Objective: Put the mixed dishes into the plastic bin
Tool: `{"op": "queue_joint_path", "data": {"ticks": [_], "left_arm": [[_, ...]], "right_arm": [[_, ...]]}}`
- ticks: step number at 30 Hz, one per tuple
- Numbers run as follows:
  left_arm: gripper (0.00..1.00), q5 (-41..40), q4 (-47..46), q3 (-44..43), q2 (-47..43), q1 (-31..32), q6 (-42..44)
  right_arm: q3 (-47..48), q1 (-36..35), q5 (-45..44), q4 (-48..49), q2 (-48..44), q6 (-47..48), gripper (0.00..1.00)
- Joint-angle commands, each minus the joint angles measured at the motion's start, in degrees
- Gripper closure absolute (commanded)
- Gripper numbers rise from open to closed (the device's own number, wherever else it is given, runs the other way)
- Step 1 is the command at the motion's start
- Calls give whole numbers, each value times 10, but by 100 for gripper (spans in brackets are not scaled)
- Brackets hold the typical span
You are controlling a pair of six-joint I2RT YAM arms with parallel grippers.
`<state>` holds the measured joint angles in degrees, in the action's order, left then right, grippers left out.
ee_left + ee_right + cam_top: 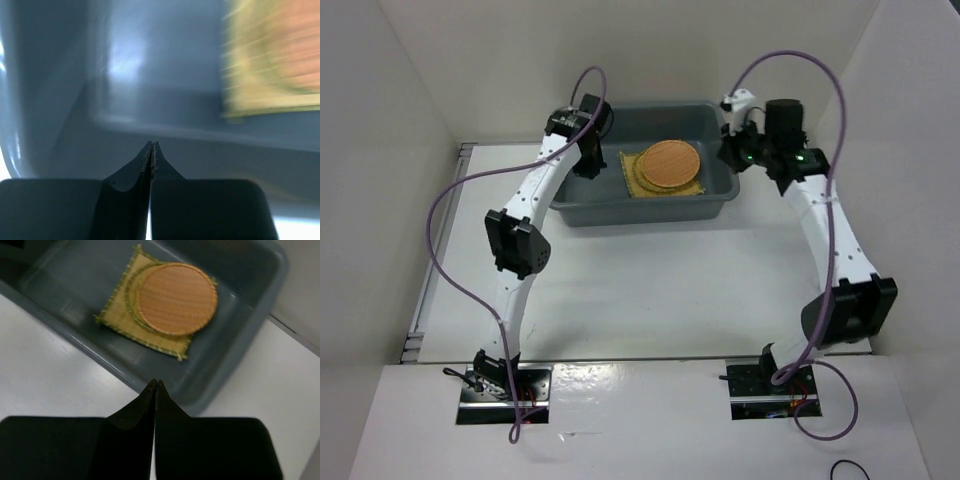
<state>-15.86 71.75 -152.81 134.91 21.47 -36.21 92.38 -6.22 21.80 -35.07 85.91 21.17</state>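
The flat white tabletop (650, 280) carries one thing directly: a large rectangular grey plastic tub (620, 212) with rounded corners. The tub's left end sits under the left gripper (592, 168), and its right end is just beside the right gripper (730, 152).

**A:** What do the arms look like?

**B:** The left arm (525, 215) and right arm (835, 245) are white tubes joined by bulky black housings. Behind each claw a thin purple cable (432, 235) loops loosely away to a black base plate (505, 385).

**A:** And the claws?

**B:** The left claw (151, 145) and right claw (155, 382) each have two matte black fingers, broad at the root and tapering to a fine point. Two green lights (752, 157) glow just behind the right claw.
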Motion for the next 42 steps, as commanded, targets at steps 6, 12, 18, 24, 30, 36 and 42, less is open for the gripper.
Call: {"op": "queue_joint_path", "data": {"ticks": [6,12,18,24,30,36,42], "left_arm": [[100,-29,-156,369,-178,-35,40],[96,38,-241,521,-266,-81,46],[96,38,-231,528,-266,-86,51],[96,50,-231,539,-255,-97,51],[99,66,-236,559,-255,-111,51],[100,86,-242,595,-250,-122,51],[100,86,-235,592,-267,-128,46]], "right_arm": [[3,-53,-68,11,133,12,100],[3,-53,-106,39,167,12,100],[-50,-53,-120,26,151,30,100],[-116,-53,-141,-43,110,59,100],[-165,-59,-117,-103,45,80,100],[-192,-77,-117,-147,5,92,100],[-197,-77,-84,-165,-33,78,100]]}}
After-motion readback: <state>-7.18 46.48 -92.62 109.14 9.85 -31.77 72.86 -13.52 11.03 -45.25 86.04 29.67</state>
